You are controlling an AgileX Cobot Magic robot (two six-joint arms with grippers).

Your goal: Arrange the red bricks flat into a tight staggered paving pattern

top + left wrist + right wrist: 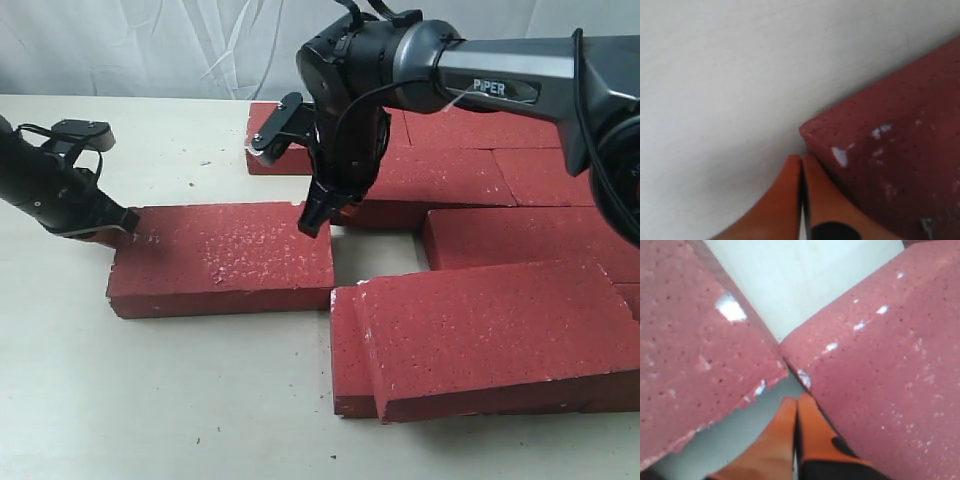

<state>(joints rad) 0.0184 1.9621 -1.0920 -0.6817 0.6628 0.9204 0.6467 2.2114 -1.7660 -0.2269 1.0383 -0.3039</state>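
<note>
A loose red brick (225,258) lies flat at the centre-left, apart from the group. My left gripper (122,224) is shut with nothing in it, its orange tips (801,160) against that brick's far-left corner (880,165). My right gripper (314,220) is shut too, tips down at the brick's far-right corner. In the right wrist view its tips (796,402) sit in the gap where two brick corners (695,355) (880,375) almost touch. More red bricks (470,175) lie packed flat at the back right. One brick (490,335) rests tilted on another (345,365) at the front right.
A bare rectangle of table (375,262) shows between the loose brick and the right-hand bricks. The pale tabletop (150,400) stretches left and front. A white cloth backdrop (150,45) hangs behind. The right arm (500,70) reaches in over the back bricks.
</note>
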